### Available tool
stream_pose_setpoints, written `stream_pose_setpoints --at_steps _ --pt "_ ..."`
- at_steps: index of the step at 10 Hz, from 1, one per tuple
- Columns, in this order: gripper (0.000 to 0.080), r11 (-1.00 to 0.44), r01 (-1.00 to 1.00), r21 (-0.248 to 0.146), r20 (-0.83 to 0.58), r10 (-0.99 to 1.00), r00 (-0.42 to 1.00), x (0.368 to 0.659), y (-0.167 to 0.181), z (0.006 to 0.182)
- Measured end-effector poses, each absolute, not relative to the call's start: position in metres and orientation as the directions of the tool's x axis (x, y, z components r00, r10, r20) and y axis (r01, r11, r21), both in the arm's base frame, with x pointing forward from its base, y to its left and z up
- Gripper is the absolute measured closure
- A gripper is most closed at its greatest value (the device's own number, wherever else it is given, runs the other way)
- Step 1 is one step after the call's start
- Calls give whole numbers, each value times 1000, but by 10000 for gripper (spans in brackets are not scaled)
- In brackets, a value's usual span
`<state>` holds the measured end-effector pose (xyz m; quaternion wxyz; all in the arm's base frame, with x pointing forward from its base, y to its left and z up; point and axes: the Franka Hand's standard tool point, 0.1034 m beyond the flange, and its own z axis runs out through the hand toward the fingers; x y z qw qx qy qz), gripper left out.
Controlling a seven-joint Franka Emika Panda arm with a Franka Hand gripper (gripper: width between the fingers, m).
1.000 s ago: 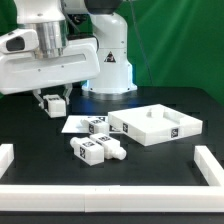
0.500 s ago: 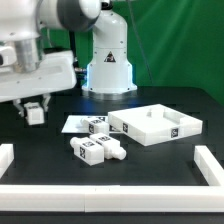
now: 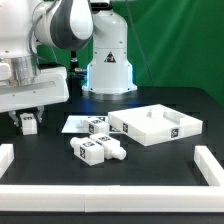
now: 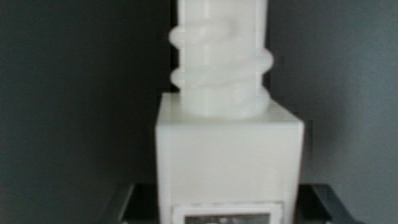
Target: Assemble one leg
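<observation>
The leg (image 3: 29, 125), seemingly gripped, rests on the table under the downward-pointing end effector (image 3: 28, 118).

The arm (image 3: 60, 22) is glossy white, built of rounded shells with a dark grey joint cap. Its base (image 3: 108, 62) is a squat white column — small dark logo (image 3: 110, 57) in front, pale blue glow (image 3: 94, 76) low down. The wrist housing (image 3: 32, 88) is boxy and white; the gripper (image 3: 28, 121) is dark-tipped.

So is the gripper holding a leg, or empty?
Holding one. The leg fills the wrist view, gripped at its tagged end; the exterior view shows it between the fingers of the gripper.
</observation>
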<state>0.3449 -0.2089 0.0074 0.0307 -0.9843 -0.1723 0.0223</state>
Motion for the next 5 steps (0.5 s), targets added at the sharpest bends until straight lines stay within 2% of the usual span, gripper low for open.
stream_pose_setpoints --at_steps 1,2,3,4,5 --pt "517 -939 336 -68 -33 339 940 345 -210 7" --pt "444 -939 336 -68 -34 339 940 345 -209 7" --pt "444 -939 337 -68 -34 339 940 344 -209 7" --pt "267 -939 337 -73 -34 340 940 345 -209 8" --pt "267 -946 298 -125 -62 308 950 354 -198 21"
